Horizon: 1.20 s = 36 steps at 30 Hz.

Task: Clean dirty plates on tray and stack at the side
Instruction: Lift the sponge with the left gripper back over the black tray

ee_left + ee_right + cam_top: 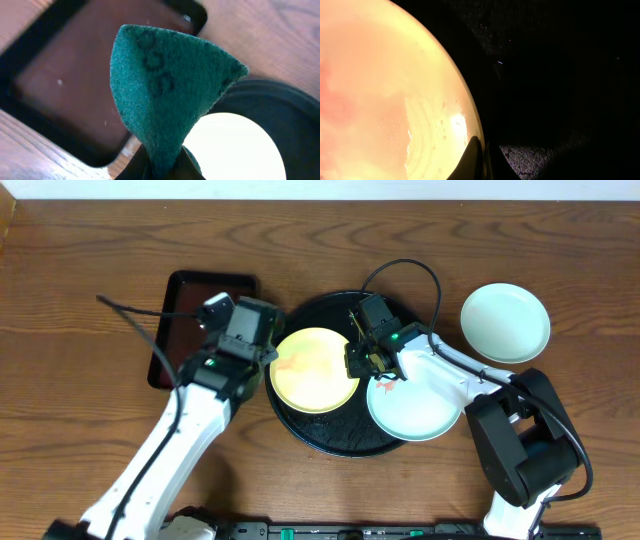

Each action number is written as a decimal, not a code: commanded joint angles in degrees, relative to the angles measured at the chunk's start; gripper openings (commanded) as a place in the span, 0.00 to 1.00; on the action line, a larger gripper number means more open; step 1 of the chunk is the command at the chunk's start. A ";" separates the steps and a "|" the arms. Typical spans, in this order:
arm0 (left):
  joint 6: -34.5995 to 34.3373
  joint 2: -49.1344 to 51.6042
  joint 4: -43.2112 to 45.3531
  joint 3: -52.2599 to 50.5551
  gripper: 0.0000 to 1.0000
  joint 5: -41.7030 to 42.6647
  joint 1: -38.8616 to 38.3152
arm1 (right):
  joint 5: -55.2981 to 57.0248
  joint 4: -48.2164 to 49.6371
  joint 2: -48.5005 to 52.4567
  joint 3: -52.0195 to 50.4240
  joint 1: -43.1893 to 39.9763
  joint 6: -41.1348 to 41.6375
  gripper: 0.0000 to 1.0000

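The left gripper [161, 169] is pinching a green pad [165, 85] at its lower corner, so the pad is standing up like a fan in front of the wrist camera. It is hanging above the gap between the brown tray [190, 310] and the black tray [335, 438], just beside the yellow plate [315, 370] but not touching it.

The right gripper [479, 160] is sitting at the opposite rim of this plate with its jaws almost together. I judge they are nipping the rim, to keep the plate from sliding when the pad is rubbing it. The plate is lying on the black tray and is showing a reddish smear [340, 100] (this is the dirt to remove).

A mint plate [420, 410] is lying beside it, partly over the tray's rim, with small red marks [386, 386] near the right gripper. A second mint plate [505, 323] is resting on the table [80, 260], well apart at the right and looking clean; probably this is the place for the stack.
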 commanded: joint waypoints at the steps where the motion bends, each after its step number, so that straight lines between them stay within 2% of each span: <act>1: 7.65 -0.92 -1.44 -0.59 0.07 -1.22 2.84 | 3.34 0.31 0.68 0.15 -0.04 0.44 0.01; 7: 9.81 -0.61 -3.13 -0.63 0.07 -1.01 11.96 | 4.04 0.55 0.68 0.15 1.44 0.42 0.01; 13: 9.81 -0.35 -3.10 -0.63 0.07 7.34 21.14 | 4.04 1.03 0.68 0.15 1.64 0.44 0.01; 15: 9.84 -0.09 -3.15 -0.74 0.08 7.82 22.88 | 4.04 1.27 0.68 0.15 1.64 0.44 0.01; 24: 10.03 2.95 -3.02 -0.96 0.07 7.67 23.74 | 4.83 2.27 -1.68 0.20 2.82 0.39 0.01; 29: 10.03 6.12 0.66 -0.96 0.07 7.67 23.74 | 8.96 1.68 -8.15 0.20 2.86 -0.59 0.01; 36: 9.92 10.36 4.70 -0.96 0.07 7.72 23.74 | 20.81 -1.22 -20.61 0.20 2.86 -5.18 0.01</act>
